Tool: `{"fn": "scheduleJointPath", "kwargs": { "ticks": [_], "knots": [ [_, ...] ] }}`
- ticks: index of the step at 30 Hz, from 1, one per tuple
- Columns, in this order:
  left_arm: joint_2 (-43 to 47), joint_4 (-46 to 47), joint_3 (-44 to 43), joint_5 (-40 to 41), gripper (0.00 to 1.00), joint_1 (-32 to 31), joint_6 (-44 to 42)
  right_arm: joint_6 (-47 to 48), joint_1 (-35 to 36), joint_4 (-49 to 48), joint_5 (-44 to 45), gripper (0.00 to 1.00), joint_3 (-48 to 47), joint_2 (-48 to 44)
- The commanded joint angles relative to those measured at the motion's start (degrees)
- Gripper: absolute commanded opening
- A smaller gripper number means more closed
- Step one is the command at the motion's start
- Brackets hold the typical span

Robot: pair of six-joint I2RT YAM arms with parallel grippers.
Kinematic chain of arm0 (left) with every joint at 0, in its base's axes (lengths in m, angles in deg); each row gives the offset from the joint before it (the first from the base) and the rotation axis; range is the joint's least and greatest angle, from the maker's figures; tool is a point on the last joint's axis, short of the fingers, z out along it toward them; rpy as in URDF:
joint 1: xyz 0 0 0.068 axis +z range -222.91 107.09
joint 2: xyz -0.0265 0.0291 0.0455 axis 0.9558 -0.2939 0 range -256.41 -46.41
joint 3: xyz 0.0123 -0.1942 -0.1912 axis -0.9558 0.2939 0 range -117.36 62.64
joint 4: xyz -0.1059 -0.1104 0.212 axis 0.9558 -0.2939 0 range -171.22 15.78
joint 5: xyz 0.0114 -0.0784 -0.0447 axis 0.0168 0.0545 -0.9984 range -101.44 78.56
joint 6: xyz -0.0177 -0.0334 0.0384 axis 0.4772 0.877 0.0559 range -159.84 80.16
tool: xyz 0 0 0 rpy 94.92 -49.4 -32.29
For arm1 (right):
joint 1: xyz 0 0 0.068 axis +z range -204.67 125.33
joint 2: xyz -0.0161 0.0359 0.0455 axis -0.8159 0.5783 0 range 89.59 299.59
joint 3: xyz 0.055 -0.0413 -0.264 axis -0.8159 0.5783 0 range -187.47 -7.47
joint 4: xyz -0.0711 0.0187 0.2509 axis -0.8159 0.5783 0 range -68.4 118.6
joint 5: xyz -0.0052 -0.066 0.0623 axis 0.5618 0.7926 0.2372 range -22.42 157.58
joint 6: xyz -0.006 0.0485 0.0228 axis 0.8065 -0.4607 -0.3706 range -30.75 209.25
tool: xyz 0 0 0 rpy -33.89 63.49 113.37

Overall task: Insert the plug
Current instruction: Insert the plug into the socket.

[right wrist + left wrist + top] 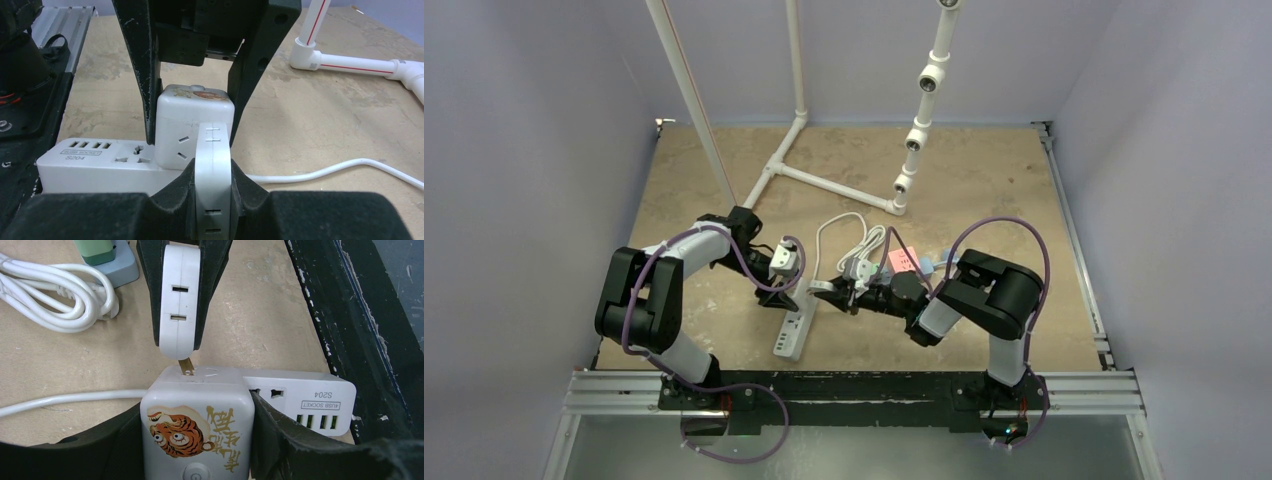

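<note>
right end effector (212,175): plug (177,300) against adapter (197,425)

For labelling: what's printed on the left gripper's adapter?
Adapter: orange tiger, gold characters; left wrist view.

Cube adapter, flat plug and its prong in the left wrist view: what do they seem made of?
Cube adapter: likely moulded white plastic, satin; soft highlights, rounded edges, tiger sticker. Flat plug: similar white plastic, seam down its middle. Prong: looks like brass-toned metal, yellowish with a hole.
</note>
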Motion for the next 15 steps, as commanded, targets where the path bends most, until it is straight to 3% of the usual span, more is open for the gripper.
{"fn": "scheduleJointPath", "kwargs": {
  "ticks": [1,15],
  "knots": [
    [0.4,3.3,-0.7,-5.7,0.00,-1.3,1.3,-1.4,3.4,-2.8,-5.0,0.00,-0.7,1.6],
    [0.4,-0.3,-0.8,-5.4,0.00,-2.2,-4.5,-2.3,3.7,-2.3,-8.0,0.00,-1.1,2.4]
  ]
}}
